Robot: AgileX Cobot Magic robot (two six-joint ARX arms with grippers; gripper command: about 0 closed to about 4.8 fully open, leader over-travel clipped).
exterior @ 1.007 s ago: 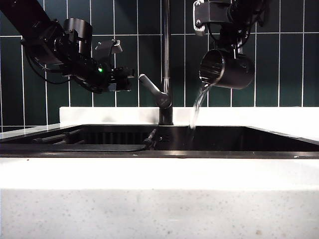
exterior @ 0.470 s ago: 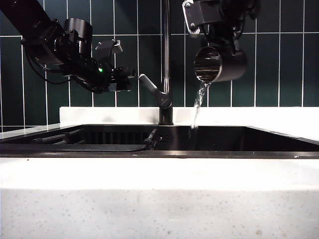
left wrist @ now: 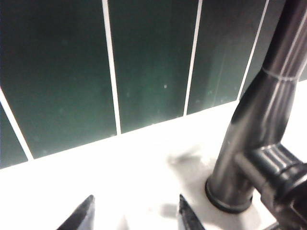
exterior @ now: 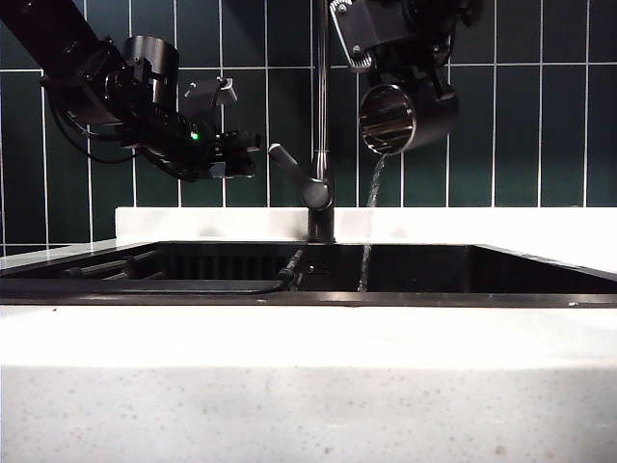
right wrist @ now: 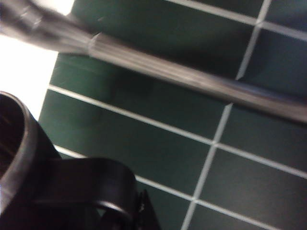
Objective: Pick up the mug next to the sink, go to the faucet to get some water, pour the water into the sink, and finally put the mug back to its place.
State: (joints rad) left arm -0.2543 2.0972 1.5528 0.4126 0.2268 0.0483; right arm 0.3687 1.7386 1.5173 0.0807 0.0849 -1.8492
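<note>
Step in hand: pouring. The mug (exterior: 405,118) hangs in the upper centre-right of the exterior view, above the sink (exterior: 318,294), just right of the faucet (exterior: 321,116) pipe. A thin stream of water (exterior: 370,222) falls from its lower rim into the basin, landing right of the faucet base.

Orientation: the mug lies on its side. Its long axis runs roughly level, mouth facing frame left and somewhat toward the camera, the mouth tipped slightly down. Silver rim visible as a full ring.

Right tool (exterior: 424,58): above the mug, upper centre of the exterior view; jaws together, clamped on the mug at its handle, which the right wrist view shows close beside the finger.

Left tool (exterior: 246,152): left of the faucet lever (exterior: 299,176), level with it, not touching. Fingertips (left wrist: 81,215) stand apart, empty, over the white desk (left wrist: 120,177) ledge.

Judgement: stream is thin, so the mug is probably near empty. Next move calls for rolling the mug upright once the flow stops, then carrying it clear of the faucet pipe to its place beside the sink.
</note>
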